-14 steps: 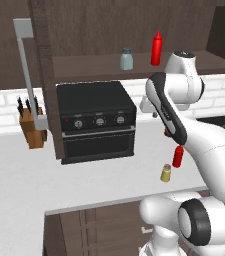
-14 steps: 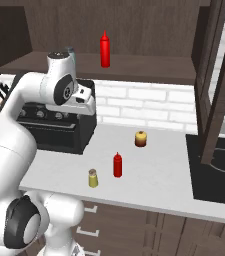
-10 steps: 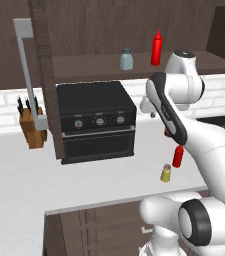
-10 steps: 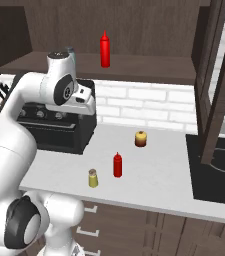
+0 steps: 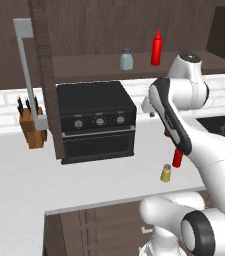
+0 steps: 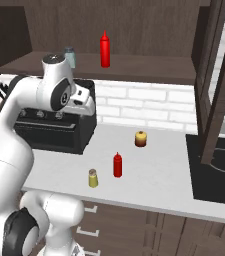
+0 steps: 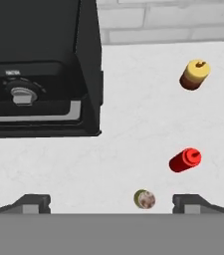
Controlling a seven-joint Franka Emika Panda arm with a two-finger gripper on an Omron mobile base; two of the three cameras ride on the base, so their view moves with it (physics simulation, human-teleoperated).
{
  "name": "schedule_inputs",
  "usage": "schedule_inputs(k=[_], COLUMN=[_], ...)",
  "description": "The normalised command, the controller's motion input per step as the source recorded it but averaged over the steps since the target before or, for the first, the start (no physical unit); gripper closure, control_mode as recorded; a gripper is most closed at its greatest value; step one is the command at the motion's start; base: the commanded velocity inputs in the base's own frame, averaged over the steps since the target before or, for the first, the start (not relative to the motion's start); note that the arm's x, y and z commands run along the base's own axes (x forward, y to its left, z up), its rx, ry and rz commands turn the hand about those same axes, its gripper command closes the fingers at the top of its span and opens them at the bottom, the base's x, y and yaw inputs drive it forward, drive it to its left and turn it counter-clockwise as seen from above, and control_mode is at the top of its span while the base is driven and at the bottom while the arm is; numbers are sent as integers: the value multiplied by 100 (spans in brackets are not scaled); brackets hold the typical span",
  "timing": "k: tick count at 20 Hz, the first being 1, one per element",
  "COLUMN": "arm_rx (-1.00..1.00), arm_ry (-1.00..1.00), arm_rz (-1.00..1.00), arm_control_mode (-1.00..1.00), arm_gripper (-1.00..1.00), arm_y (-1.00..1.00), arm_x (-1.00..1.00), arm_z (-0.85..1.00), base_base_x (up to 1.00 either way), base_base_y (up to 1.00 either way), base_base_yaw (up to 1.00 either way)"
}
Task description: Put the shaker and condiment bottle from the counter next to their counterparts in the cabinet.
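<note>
In the left base view you see the white arm bent high above the light-grey counter (image 5: pixel 24 185); its gripper is hidden there. The small yellow shaker with a brownish-grey cap (image 5: pixel 166 173) stands upright just beside the shorter red squeeze bottle (image 5: pixel 178 158).

In the right base view both stand near the counter's front edge, well apart from the taller red bottle (image 6: pixel 104 49) and the pale blue-grey shaker (image 6: pixel 70 56) on the dark brown cabinet shelf (image 6: pixel 149 70).

In the hand view the gripper (image 7: pixel 111 201) looks down with fingers spread wide, holding nothing; the shaker is between them.

No text, brand, number or sign can be read anywhere. The black oven (image 5: pixel 97 122) has small pale marks above its knobs (image 7: pixel 19 94), too blurred to make out, and the red bottles and shakers bear no labels.
</note>
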Motion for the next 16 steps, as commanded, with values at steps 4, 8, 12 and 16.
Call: schedule_inputs(k=[4, 8, 12, 16], arm_rx=[0, 0, 0, 0], arm_ry=[-22, -25, -23, -22], arm_rz=[0, 0, 11, 20], arm_control_mode=[-100, -100, -100, -100], arm_gripper=[-100, -100, -100, -100], arm_y=[-4, -23, -27, -22], arm_x=[-1, -10, -18, -22], arm_z=[-25, -38, -36, -25], base_base_x=[0, 0, 0, 0], base_base_y=[0, 0, 0, 0], base_base_yaw=[0, 0, 0, 0])
